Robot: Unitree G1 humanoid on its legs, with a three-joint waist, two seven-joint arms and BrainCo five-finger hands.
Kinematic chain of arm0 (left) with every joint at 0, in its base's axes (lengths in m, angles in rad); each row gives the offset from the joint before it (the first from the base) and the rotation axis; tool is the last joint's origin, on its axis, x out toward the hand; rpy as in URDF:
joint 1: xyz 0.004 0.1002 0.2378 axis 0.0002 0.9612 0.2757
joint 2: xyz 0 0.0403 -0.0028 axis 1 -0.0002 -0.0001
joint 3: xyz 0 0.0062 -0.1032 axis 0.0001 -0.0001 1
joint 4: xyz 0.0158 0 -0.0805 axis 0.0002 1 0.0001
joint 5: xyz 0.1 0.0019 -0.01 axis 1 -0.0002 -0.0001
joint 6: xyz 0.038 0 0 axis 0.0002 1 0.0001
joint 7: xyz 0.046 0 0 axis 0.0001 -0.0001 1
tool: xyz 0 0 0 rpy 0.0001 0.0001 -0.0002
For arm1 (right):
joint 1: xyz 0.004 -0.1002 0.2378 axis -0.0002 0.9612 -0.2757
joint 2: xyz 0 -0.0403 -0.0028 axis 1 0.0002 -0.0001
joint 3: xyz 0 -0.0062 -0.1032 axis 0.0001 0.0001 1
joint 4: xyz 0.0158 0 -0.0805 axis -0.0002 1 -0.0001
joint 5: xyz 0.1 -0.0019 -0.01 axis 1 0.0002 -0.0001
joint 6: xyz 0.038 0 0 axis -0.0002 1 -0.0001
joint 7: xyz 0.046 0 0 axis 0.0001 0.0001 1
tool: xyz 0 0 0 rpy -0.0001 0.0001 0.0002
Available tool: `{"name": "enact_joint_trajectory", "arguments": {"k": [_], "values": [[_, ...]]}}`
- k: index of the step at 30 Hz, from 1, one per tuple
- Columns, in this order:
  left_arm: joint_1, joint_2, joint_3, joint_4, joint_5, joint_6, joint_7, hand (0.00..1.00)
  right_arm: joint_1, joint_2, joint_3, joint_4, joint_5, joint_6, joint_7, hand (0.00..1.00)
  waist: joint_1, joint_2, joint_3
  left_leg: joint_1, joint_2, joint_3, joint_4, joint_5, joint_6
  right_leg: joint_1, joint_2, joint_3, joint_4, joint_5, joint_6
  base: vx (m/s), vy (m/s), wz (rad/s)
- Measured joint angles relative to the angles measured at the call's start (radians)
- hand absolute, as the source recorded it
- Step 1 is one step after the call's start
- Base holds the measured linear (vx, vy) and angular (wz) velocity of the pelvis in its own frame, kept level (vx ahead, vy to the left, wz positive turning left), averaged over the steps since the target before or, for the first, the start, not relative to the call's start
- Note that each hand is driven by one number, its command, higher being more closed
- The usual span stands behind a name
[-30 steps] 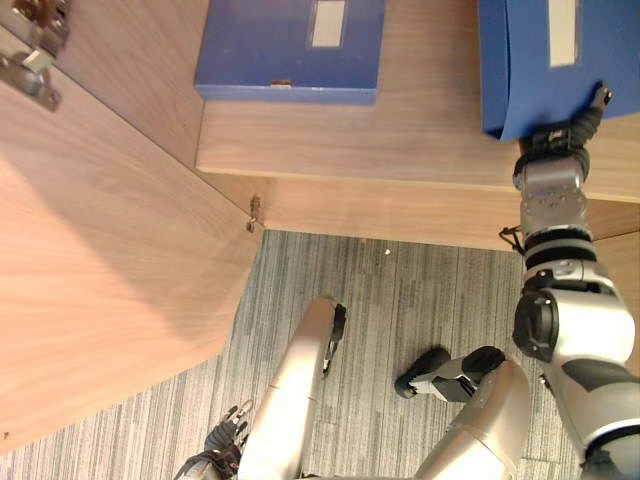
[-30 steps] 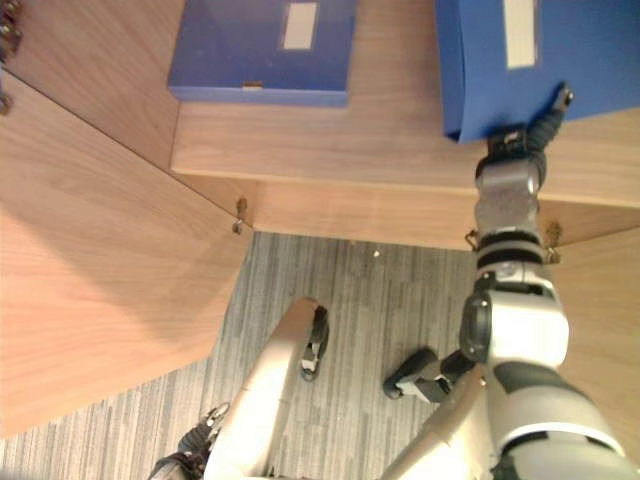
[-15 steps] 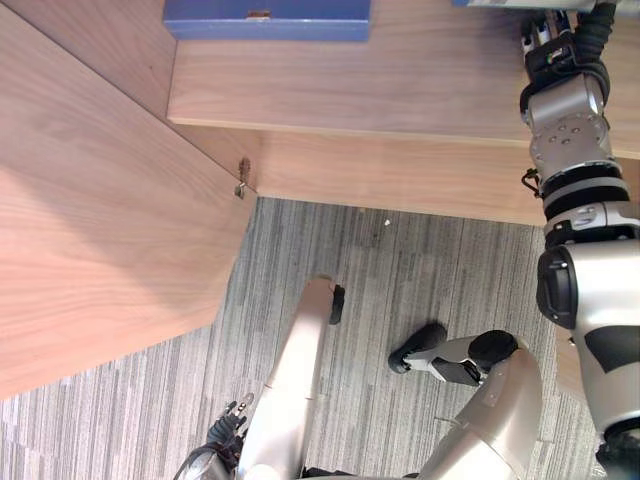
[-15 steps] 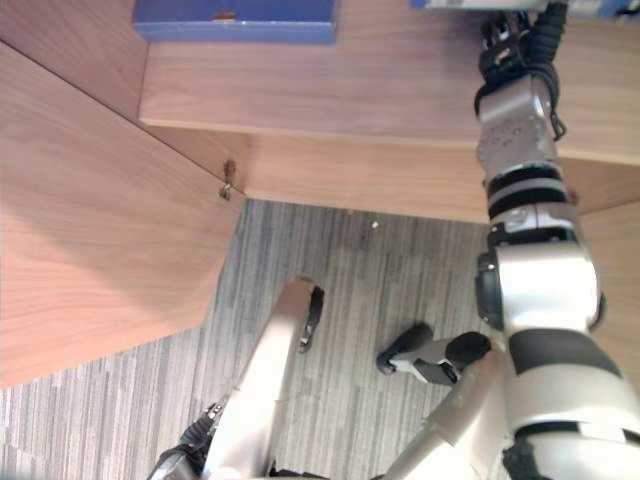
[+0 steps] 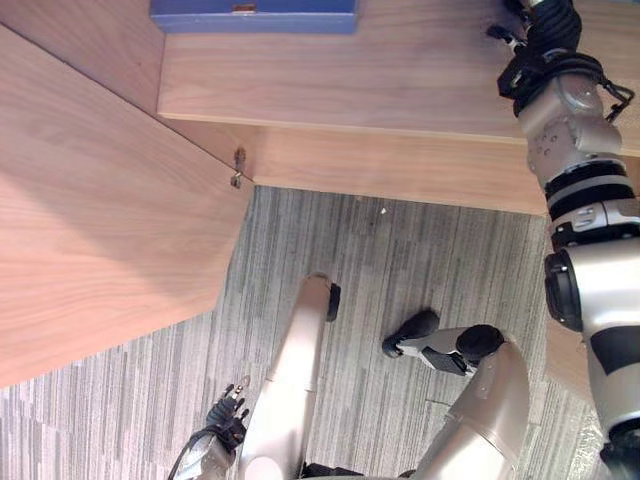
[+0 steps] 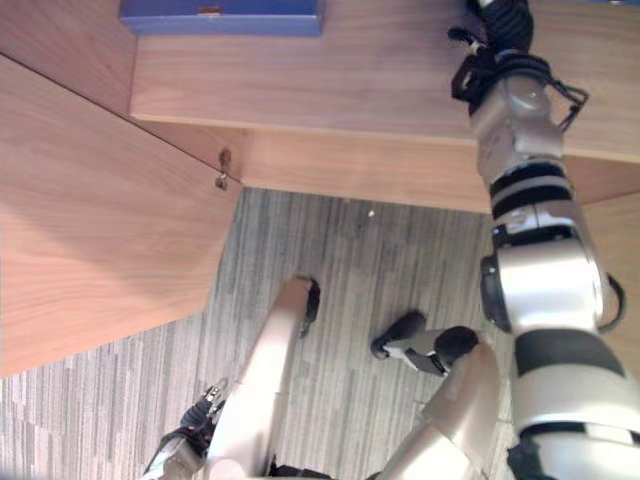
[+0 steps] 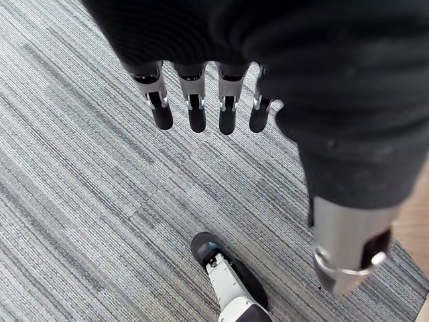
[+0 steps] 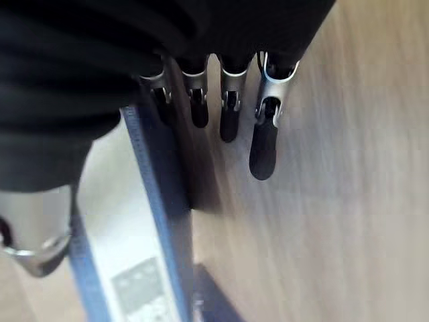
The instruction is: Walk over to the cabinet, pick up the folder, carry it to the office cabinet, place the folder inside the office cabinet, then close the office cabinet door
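The right hand (image 8: 228,117) reaches into the office cabinet, its fingers straight and released along one side of the blue folder (image 8: 157,188), which rests on the wooden shelf (image 5: 380,80) with the thumb at its other side. A second blue folder (image 5: 250,15) lies further left on that shelf, near the open cabinet door (image 5: 100,230). The left hand (image 7: 196,111) hangs slack over the grey carpet (image 7: 80,201).

Grey striped carpet (image 5: 420,265) underfoot

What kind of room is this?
Probably an office: a wooden cabinet with its door open, a blue folder lying inside it, and grey striped carpet on the floor.
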Motion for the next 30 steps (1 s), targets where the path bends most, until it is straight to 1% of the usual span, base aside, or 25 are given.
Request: {"name": "enact_joint_trajectory", "arguments": {"k": [1,2,3,4,5,7,8,10,12,14,16,19,23,25,26,27,28,29,30], "values": [[-0.002,0.0,0.0,0.0,0.0,-0.001,-0.001,0.0,0.009,-0.005,0.005,-0.016,-0.042,0.004,0.007,0.0,-0.001,-0.002,0.002,0.006,0.003,0.0,-0.008,0.001,-0.001,0.005,0.004,-0.002,-0.008,0.002,-0.002,0.09,0.005,-0.06],[-0.004,0.002,0.003,-0.005,0.008,-0.005,-0.011,0.0,0.043,-0.011,0.014,-0.073,-0.202,0.002,0.032,0.0,-0.003,-0.005,0.005,0.02,0.009,0.0,-0.024,0.004,-0.003,0.017,0.012,-0.007,-0.025,0.005,-0.004,0.06,0.003,-0.06],[-0.004,0.003,0.003,-0.008,0.017,-0.006,-0.016,0.0,0.062,-0.015,0.031,-0.104,-0.267,0.001,0.043,0.0,-0.005,-0.007,0.007,0.028,0.011,0.0,-0.033,0.005,-0.004,0.025,0.016,-0.009,-0.033,0.007,-0.004,0.07,0.0,-0.11],[-0.004,0.005,0.003,-0.015,0.027,-0.009,-0.024,0.0,0.095,-0.018,0.048,-0.155,-0.404,-0.004,0.069,0.0,-0.009,-0.014,0.01,0.048,0.02,0.005,-0.053,0.007,-0.006,0.038,0.028,-0.009,-0.053,0.012,-0.002,0.07,-0.006,-0.13],[-0.005,0.007,0.003,-0.016,0.039,-0.015,-0.031,0.0,0.115,-0.019,0.068,-0.186,-0.476,-0.007,0.092,0.0,-0.011,-0.021,0.013,0.067,0.026,0.011,-0.075,0.01,-0.008,0.05,0.034,-0.01,-0.07,0.016,0.001,0.09,-0.01,-0.15],[-0.005,0.014,0.003,-0.015,0.055,-0.016,-0.044,0.0,0.146,-0.019,0.082,-0.227,-0.571,-0.023,0.141,0.0,-0.016,-0.033,0.014,0.093,0.04,0.015,-0.103,0.013,-0.011,0.068,0.054,-0.01,-0.101,0.024,0.002,0.07,-0.013,-0.18],[-0.006,0.02,0.001,-0.016,0.061,-0.017,-0.053,0.0,0.171,-0.018,0.088,-0.257,-0.596,-0.037,0.172,0.0,-0.019,-0.041,0.013,0.105,0.05,0.016,-0.12,0.015,-0.013,0.078,0.068,-0.015,-0.123,0.031,0.002,0.06,-0.012,-0.21],[-0.007,0.023,0.001,-0.015,0.064,-0.018,-0.061,0.0,0.211,-0.014,0.089,-0.296,-0.605,-0.06,0.207,0.0,-0.027,-0.05,0.014,0.122,0.06,0.017,-0.141,0.017,-0.014,0.095,0.083,-0.021,-0.148,0.04,0.005,0.05,0.002,-0.17],[-0.007,0.024,0.001,-0.015,0.063,-0.019,-0.065,0.0,0.231,-0.005,0.109,-0.309,-0.598,-0.077,0.22,0.0,-0.033,-0.062,0.01,0.131,0.071,0.022,-0.15,0.017,-0.014,0.099,0.096,-0.019,-0.164,0.047,0.007,0.04,0.028,-0.16],[-0.014,0.027,0.001,-0.015,0.063,-0.02,-0.066,0.0,0.238,0.015,0.114,-0.31,-0.582,-0.08,0.242,0.0,-0.045,-0.073,0.013,0.143,0.074,0.025,-0.153,0.018,-0.014,0.108,0.099,-0.018,-0.17,0.052,0.008,0.02,0.048,-0.07],[-0.022,0.027,0.001,-0.015,0.063,-0.021,-0.066,0.0,0.253,0.015,0.113,-0.309,-0.583,-0.08,0.243,0.0,-0.044,-0.078,0.013,0.153,0.073,0.026,-0.156,0.018,-0.013,0.118,0.099,-0.017,-0.174,0.053,0.011,-0.01,0.048,0.0],[-0.025,0.03,0.001,-0.015,0.061,-0.024,-0.068,0.0,0.285,0.03,0.107,-0.303,-0.597,-0.08,0.245,0.0,-0.046,-0.096,0.008,0.179,0.074,0.039,-0.186,0.029,-0.008,0.134,0.101,-0.012,-0.201,0.063,0.024,-0.02,0.051,-0.04],[-0.024,0.03,0.001,-0.014,0.06,-0.024,-0.075,0.0,0.31,0.071,0.106,-0.272,-0.632,-0.078,0.246,0.0,-0.05,-0.104,0.005,0.23,0.086,0.057,-0.25,0.053,0.0,0.176,0.127,-0.014,-0.275,0.102,0.033,-0.02,0.05,-0.13],[-0.025,0.036,0.003,-0.014,0.06,-0.024,-0.075,0.0,0.326,0.121,0.108,-0.259,-0.7,-0.069,0.246,0.0,-0.054,-0.118,-0.002,0.262,0.09,0.069,-0.293,0.069,0.002,0.201,0.134,-0.017,-0.315,0.121,0.033,-0.01,0.052,-0.1],[-0.023,0.042,0.006,-0.011,0.06,-0.023,-0.075,0.0,0.347,0.153,0.109,-0.259,-0.764,-0.067,0.244,0.0,-0.06,-0.126,-0.006,0.284,0.092,0.072,-0.318,0.076,0.003,0.222,0.139,-0.023,-0.342,0.136,0.017,0.0,0.044,-0.08],[-0.021,0.042,0.017,-0.01,0.061,-0.023,-0.075,0.0,0.362,0.183,0.11,-0.26,-0.843,-0.064,0.241,0.0,-0.062,-0.131,-0.01,0.303,0.101,0.073,-0.338,0.081,0.003,0.242,0.152,-0.032,-0.37,0.149,0.012,0.02,0.03,-0.15],[-0.021,0.042,0.027,-0.002,0.062,-0.023,-0.074,0.0,0.385,0.23,0.124,-0.26,-0.932,-0.056,0.233,0.0,-0.064,-0.143,-0.017,0.329,0.109,0.076,-0.37,0.091,0.0,0.268,0.168,-0.039,-0.407,0.164,0.01,0.02,0.02,-0.16],[-0.021,0.044,0.034,0.004,0.064,-0.021,-0.073,0.0,0.399,0.254,0.127,-0.26,-0.992,-0.052,0.228,0.0,-0.066,-0.153,-0.023,0.344,0.112,0.079,-0.389,0.096,0.0,0.28,0.172,-0.042,-0.425,0.169,0.009,0.03,0.004,-0.11],[-0.021,0.045,0.047,0.015,0.067,-0.016,-0.067,0.0,0.433,0.298,0.141,-0.261,-1.135,-0.04,0.209,0.0,-0.067,-0.166,-0.03,0.379,0.113,0.084,-0.425,0.106,-0.002,0.312,0.177,-0.049,-0.456,0.179,0.011,0.04,-0.003,-0.01]]}}
